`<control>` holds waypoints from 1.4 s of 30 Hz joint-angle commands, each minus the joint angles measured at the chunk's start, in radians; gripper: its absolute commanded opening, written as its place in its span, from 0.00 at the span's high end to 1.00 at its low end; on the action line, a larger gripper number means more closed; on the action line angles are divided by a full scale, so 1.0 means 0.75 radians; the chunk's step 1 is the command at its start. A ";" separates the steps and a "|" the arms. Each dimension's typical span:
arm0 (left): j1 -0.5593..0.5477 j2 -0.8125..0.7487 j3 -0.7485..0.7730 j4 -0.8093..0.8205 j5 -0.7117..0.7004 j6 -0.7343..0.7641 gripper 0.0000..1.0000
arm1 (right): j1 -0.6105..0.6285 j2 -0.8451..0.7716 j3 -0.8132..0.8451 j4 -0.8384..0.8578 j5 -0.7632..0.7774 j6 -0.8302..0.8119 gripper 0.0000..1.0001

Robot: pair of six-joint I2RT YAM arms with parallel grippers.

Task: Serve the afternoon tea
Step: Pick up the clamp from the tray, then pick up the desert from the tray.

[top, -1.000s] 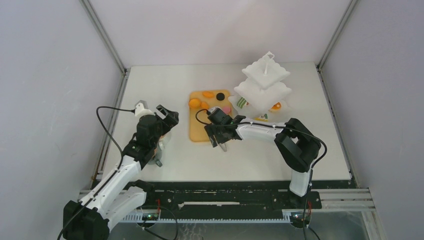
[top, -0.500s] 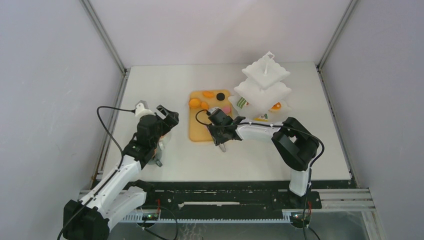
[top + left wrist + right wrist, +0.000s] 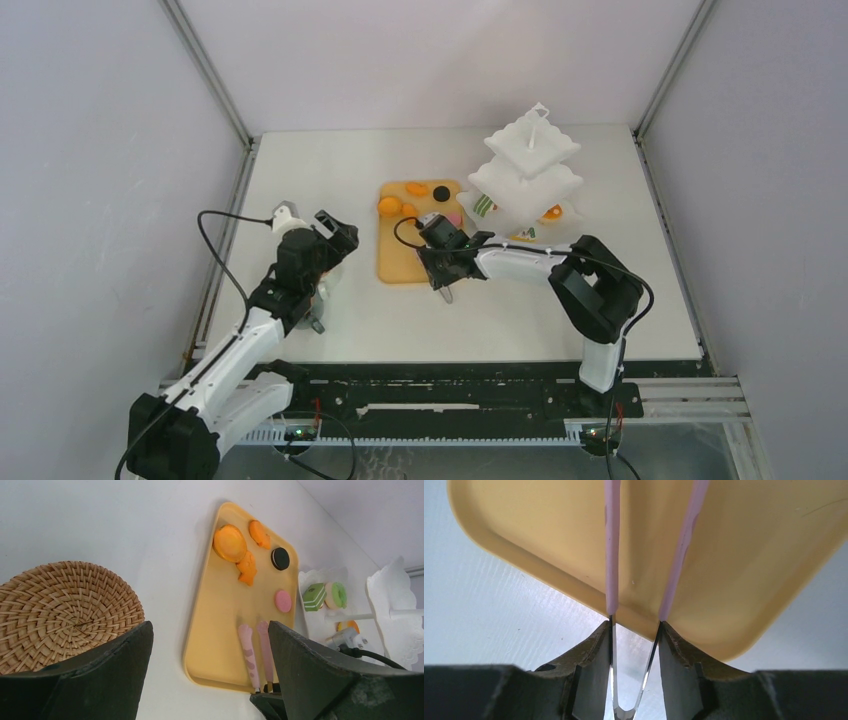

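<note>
White table: right pincer clamps pink tongs; left pincer gapes wide.

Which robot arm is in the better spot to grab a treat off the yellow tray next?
Right, probably. The right tool grips the pink tongs, which lie on the yellow tray near the pink round. The left tool hangs open over the woven coaster, off the tray.

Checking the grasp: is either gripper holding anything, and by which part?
The right gripper grips the pink tongs by their metal hinge end; the left gripper holds nothing.
</note>
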 commanded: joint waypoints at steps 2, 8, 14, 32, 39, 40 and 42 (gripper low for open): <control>0.008 0.018 0.066 0.046 -0.024 0.012 0.11 | -0.017 -0.110 0.060 -0.014 -0.001 0.025 0.55; 0.009 0.035 0.082 0.056 -0.016 0.012 0.11 | -0.019 -0.140 0.070 -0.040 -0.002 0.038 0.56; 0.011 0.064 0.111 0.074 0.009 0.010 0.11 | -0.056 -0.157 0.085 -0.037 -0.001 0.039 0.57; 0.008 0.339 0.375 0.079 0.092 0.043 0.11 | -0.129 0.195 0.618 -0.318 -0.090 -0.007 0.57; 0.008 0.357 0.380 0.093 0.100 0.040 0.11 | -0.129 0.294 0.692 -0.420 -0.097 0.005 0.57; 0.009 0.357 0.377 0.098 0.103 0.037 0.11 | -0.129 0.301 0.695 -0.423 -0.102 0.005 0.57; 0.009 0.361 0.371 0.105 0.105 0.033 0.11 | -0.127 0.317 0.708 -0.438 -0.105 0.005 0.57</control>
